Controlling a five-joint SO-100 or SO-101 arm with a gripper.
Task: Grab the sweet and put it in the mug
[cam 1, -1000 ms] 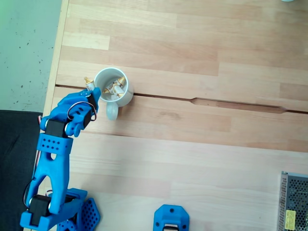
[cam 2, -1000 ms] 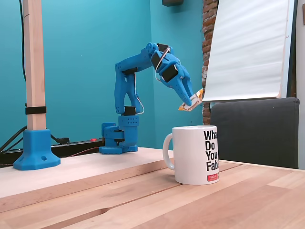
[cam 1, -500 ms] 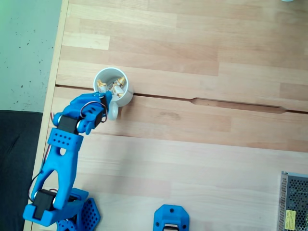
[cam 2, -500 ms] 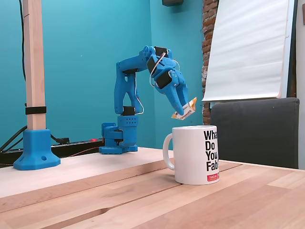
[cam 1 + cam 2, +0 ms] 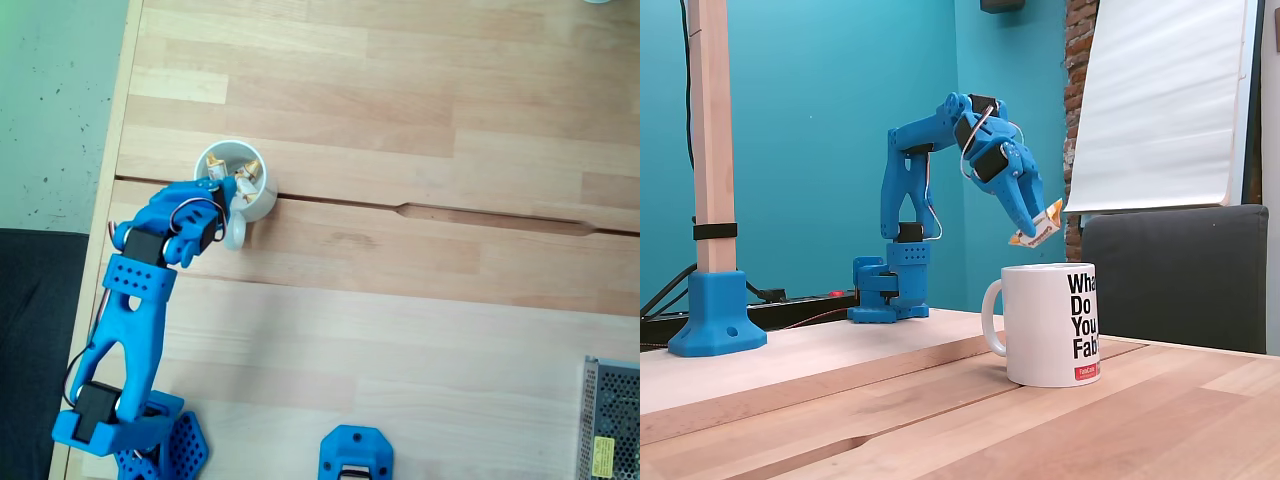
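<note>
One mug [image 5: 1055, 325], one held sweet [image 5: 1036, 224], several more sweets [image 5: 243, 176] inside.

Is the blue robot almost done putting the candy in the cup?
Nearly. The grab is done: the blue two-finger gripper is shut on the small white sweet with golden twisted ends. It hangs above the round white ceramic mug, which already holds like candies. Left: let go so it drops in.

Bright, even light in both fixed views — shadows faint, focus slightly soft, perhaps daylight.
</note>
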